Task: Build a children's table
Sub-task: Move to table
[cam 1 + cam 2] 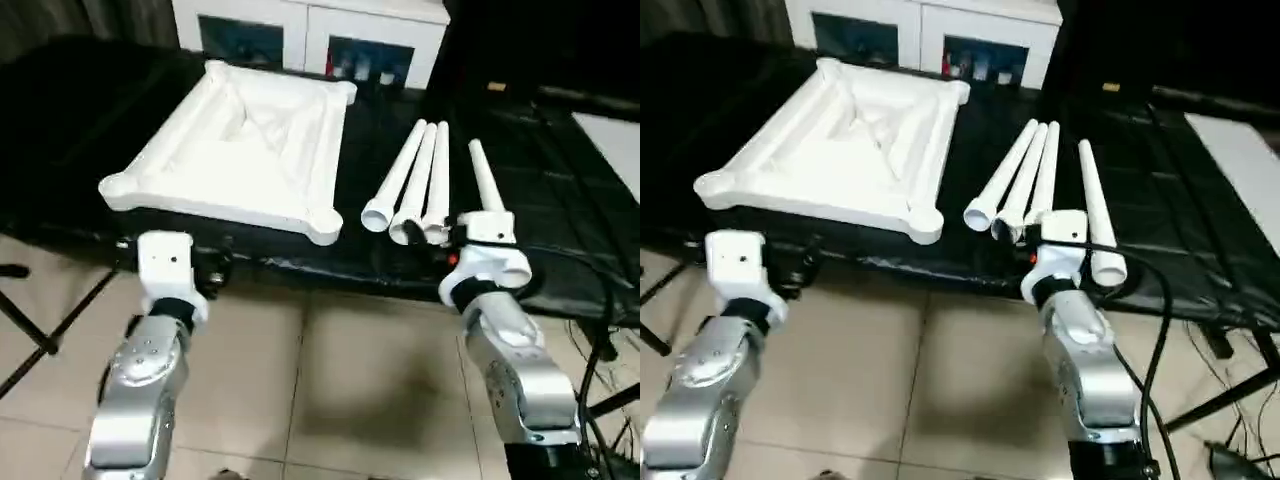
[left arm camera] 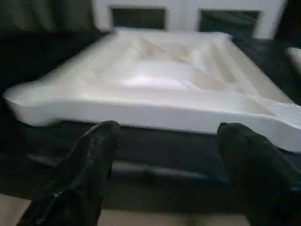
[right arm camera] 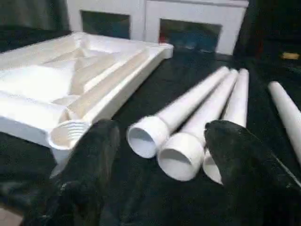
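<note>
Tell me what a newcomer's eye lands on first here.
The white table top lies upside down on the black work table, ribbed underside up. To its right lie four white legs, three bunched together, one apart. Both the left gripper and right gripper stand open at the table's near edge, holding nothing.

The black-covered work table (image 1: 560, 250) bears the upturned tabletop (image 1: 235, 145) and four legs (image 1: 420, 180).

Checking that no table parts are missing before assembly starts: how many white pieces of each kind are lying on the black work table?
Square table top, underside up: 1
Tapered tube legs: 4, three bunched together and one apart on their right
Total: 5 white pieces
</note>
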Controlling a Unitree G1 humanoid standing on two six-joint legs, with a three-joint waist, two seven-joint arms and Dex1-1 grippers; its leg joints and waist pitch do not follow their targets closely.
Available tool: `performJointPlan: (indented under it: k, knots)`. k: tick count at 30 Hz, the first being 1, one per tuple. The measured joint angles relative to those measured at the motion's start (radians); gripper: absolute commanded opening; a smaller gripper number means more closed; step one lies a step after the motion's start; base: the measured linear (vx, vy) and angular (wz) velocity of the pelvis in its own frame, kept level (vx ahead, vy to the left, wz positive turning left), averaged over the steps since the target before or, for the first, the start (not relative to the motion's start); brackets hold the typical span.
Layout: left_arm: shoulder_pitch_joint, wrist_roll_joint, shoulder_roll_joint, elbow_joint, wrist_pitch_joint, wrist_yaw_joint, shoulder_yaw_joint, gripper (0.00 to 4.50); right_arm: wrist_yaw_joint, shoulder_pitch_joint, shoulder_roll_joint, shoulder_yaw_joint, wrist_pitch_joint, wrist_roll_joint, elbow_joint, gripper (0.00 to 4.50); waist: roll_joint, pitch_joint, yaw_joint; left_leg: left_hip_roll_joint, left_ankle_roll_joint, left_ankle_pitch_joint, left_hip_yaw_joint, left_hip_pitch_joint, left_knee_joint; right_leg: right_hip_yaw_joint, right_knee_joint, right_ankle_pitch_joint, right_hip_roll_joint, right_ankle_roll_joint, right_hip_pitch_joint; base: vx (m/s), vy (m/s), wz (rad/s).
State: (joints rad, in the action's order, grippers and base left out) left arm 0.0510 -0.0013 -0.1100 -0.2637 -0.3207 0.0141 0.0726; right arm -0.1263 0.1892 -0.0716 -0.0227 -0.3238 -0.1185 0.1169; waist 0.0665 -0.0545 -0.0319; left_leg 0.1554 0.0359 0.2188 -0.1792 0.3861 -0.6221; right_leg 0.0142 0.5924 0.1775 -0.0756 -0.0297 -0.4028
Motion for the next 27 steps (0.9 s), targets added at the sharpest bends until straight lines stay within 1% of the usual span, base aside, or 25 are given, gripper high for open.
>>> performJointPlan:
  k: [1, 3, 6, 8, 11, 13, 14, 15, 16, 17, 18, 19, 20, 21, 22, 23, 25, 27]
  knots:
    - [0.000, 0.011, 0.004, -0.006, 0.005, -0.014, 0.000, 3.78, 0.004, -0.006, 0.001, 0.000, 0.011, 0.002, 0.000, 3.34, -0.001, 0.000, -0.001, 0.000, 0.000, 0.000, 0.000, 0.000, 0.000, 0.000, 0.000, 0.000, 0.000, 0.000, 0.000, 0.000, 0.000, 0.00]
    - [0.003, 0.026, 0.011, -0.024, -0.001, -0.024, -0.013, 3.78, 0.015, -0.014, 0.000, -0.013, 0.022, 0.002, 0.008, 3.34, -0.009, -0.003, -0.003, 0.000, 0.000, 0.000, 0.000, 0.000, 0.000, 0.000, 0.000, 0.000, 0.000, 0.000, 0.000, 0.000, 0.000, 0.00]
    - [0.037, 0.015, 0.008, -0.022, 0.000, 0.008, -0.044, 3.78, 0.045, -0.013, -0.003, -0.041, 0.023, 0.006, 0.037, 3.34, -0.020, -0.007, 0.000, 0.000, 0.002, -0.001, 0.000, 0.000, 0.001, 0.000, 0.002, -0.002, 0.000, -0.003, -0.001, 0.000, 0.000, 0.00]
    - [0.051, 0.005, 0.004, -0.018, 0.002, 0.026, -0.052, 3.78, 0.062, -0.013, -0.007, -0.049, 0.031, 0.016, 0.038, 3.34, -0.023, -0.007, 0.002, 0.001, 0.003, -0.002, 0.001, -0.001, 0.003, 0.000, 0.002, -0.002, 0.002, -0.003, -0.002, 0.000, 0.000, 0.00]
    - [0.057, -0.018, 0.003, -0.003, 0.000, 0.037, -0.042, 3.78, 0.057, -0.037, 0.008, -0.056, 0.030, 0.003, 0.072, 3.34, -0.036, -0.013, 0.015, 0.002, 0.005, -0.003, 0.002, -0.001, 0.004, 0.000, 0.003, -0.003, 0.003, -0.003, -0.003, 0.000, 0.000, 0.00]
    - [0.072, -0.028, -0.001, -0.001, -0.003, 0.044, -0.026, 4.06, 0.052, -0.038, 0.019, -0.043, 0.025, 0.002, 0.076, 3.35, -0.043, -0.017, 0.023, 0.002, 0.005, -0.003, 0.002, -0.002, 0.006, 0.000, 0.002, -0.001, 0.003, -0.005, -0.003, 0.000, 0.000, 0.00]
    - [0.084, -0.034, -0.001, 0.003, -0.003, 0.048, -0.021, 4.06, 0.051, -0.037, 0.020, -0.034, 0.023, 0.002, 0.075, 3.35, -0.045, -0.018, 0.026, 0.001, 0.005, -0.002, 0.002, -0.004, 0.007, 0.001, 0.002, 0.001, 0.003, -0.008, -0.002, 0.000, 0.000, 0.00]
    - [0.099, -0.040, -0.001, 0.012, -0.006, 0.049, -0.015, 4.18, 0.045, -0.034, 0.021, -0.019, 0.022, 0.002, 0.075, 3.35, -0.048, -0.020, 0.029, 0.001, 0.005, -0.002, 0.002, -0.010, 0.009, 0.001, 0.000, 0.003, 0.003, -0.008, 0.002, 0.000, 0.000, 0.00]
    - [0.105, -0.045, -0.001, 0.016, -0.011, 0.051, -0.012, 4.21, 0.039, -0.033, 0.022, -0.009, 0.022, 0.002, 0.074, 3.53, -0.050, -0.021, 0.031, 0.001, 0.005, -0.002, 0.001, -0.016, 0.013, 0.002, -0.003, 0.004, 0.003, -0.008, 0.008, 0.000, 0.000, 0.00]
    - [0.109, -0.048, 0.000, 0.018, -0.018, 0.052, -0.011, 4.43, 0.035, -0.033, 0.023, -0.003, 0.022, 0.002, 0.073, 3.71, -0.052, -0.022, 0.031, 0.001, 0.005, -0.002, 0.001, -0.024, 0.018, 0.004, -0.009, 0.006, 0.003, -0.007, 0.016, 0.000, 0.000, 0.00]
    - [0.111, -0.054, 0.000, 0.019, -0.027, 0.055, -0.011, 4.43, 0.032, -0.031, 0.022, 0.000, 0.022, 0.002, 0.073, 3.71, -0.055, -0.024, 0.031, 0.001, 0.007, -0.001, 0.001, -0.039, 0.026, 0.008, -0.018, 0.009, 0.003, -0.007, 0.023, 0.000, 0.000, 0.00]
    - [0.113, -0.057, -0.001, 0.019, -0.029, 0.059, -0.011, 4.49, 0.031, -0.026, 0.023, 0.000, 0.022, -0.001, 0.073, 3.76, -0.056, -0.025, 0.032, 0.001, 0.008, 0.000, 0.001, -0.046, 0.028, 0.010, -0.018, 0.014, 0.002, -0.005, 0.030, 0.000, 0.000, 0.00]
    - [0.113, -0.061, -0.002, 0.019, -0.030, 0.063, -0.011, 4.50, 0.029, -0.020, 0.026, -0.002, 0.022, -0.007, 0.072, 3.90, -0.056, -0.026, 0.033, 0.001, 0.009, 0.001, 0.001, -0.052, 0.028, 0.013, -0.018, 0.014, 0.000, -0.005, 0.041, 0.056, 0.003, -0.05]
    - [0.116, -0.061, -0.004, 0.021, -0.029, 0.064, -0.012, 4.50, 0.025, -0.007, 0.032, -0.006, 0.022, -0.010, 0.066, 4.05, -0.056, -0.025, 0.035, 0.001, 0.009, 0.002, 0.002, -0.056, 0.029, 0.015, -0.018, 0.016, -0.001, -0.004, 0.046, 0.077, -0.002, -0.03]
    - [0.124, -0.061, -0.002, 0.026, -0.029, 0.064, -0.011, 4.50, 0.021, 0.007, 0.032, -0.007, 0.022, -0.013, 0.063, 4.13, -0.057, -0.025, 0.037, 0.001, 0.011, 0.004, 0.003, -0.057, 0.029, 0.016, -0.018, 0.018, -0.001, -0.003, 0.047, 0.077, -0.002, -0.03]
    - [0.135, -0.062, 0.001, 0.035, -0.029, 0.062, -0.011, 4.50, 0.020, 0.019, 0.029, -0.006, 0.021, -0.012, 0.058, 4.17, -0.058, -0.025, 0.037, 0.001, 0.011, 0.005, 0.003, -0.059, 0.031, 0.018, -0.019, 0.019, -0.001, -0.002, 0.050, 0.070, -0.010, 0.03]
    - [0.152, -0.063, 0.003, 0.047, -0.029, 0.060, -0.009, 4.50, 0.019, 0.033, 0.022, 0.000, 0.020, -0.005, 0.054, 4.17, -0.060, -0.024, 0.038, 0.001, 0.013, 0.012, 0.003, -0.070, 0.037, 0.020, -0.019, 0.026, -0.001, 0.010, 0.060, 0.041, -0.006, 0.02]
    - [0.160, -0.062, 0.003, 0.055, -0.029, 0.059, -0.009, 4.50, 0.019, 0.043, 0.008, 0.009, 0.020, 0.007, 0.046, 4.17, -0.063, -0.022, 0.037, 0.002, 0.013, 0.018, 0.004, -0.072, 0.037, 0.023, -0.018, 0.035, -0.001, 0.013, 0.068, 0.119, -0.013, 0.05]
